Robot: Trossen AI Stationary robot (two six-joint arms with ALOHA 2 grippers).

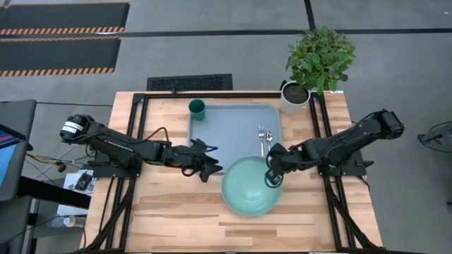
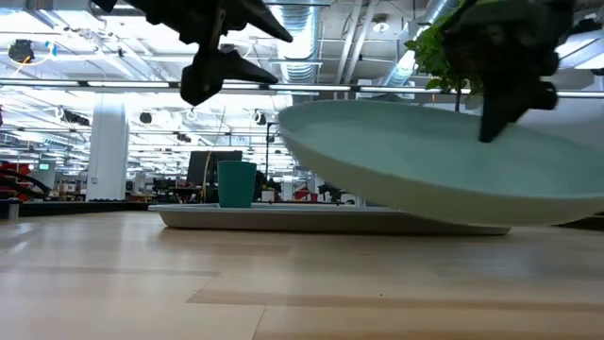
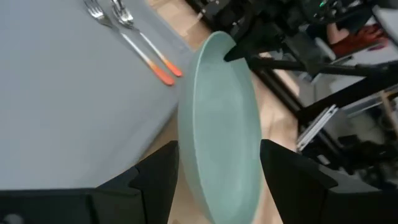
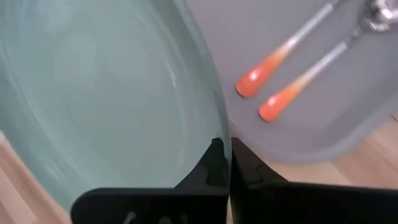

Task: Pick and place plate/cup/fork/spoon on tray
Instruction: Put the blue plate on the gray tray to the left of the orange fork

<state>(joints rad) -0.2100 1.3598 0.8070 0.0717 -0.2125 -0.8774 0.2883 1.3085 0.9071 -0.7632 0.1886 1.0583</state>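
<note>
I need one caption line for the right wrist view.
Right gripper pinching the plate rim beside the tray holding fork and spoon.

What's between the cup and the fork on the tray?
Nothing: in the high view, bare tray floor runs from the cup at its far left corner to the fork, which lies beside the spoon near the right edge.

Industrial lab hall, exposed ceiling ducts (image 2: pixel 311 19), strip lights, hazard-striped floor mats (image 1: pixel 60 32), wooden workbench (image 1: pixel 176 212)
</note>
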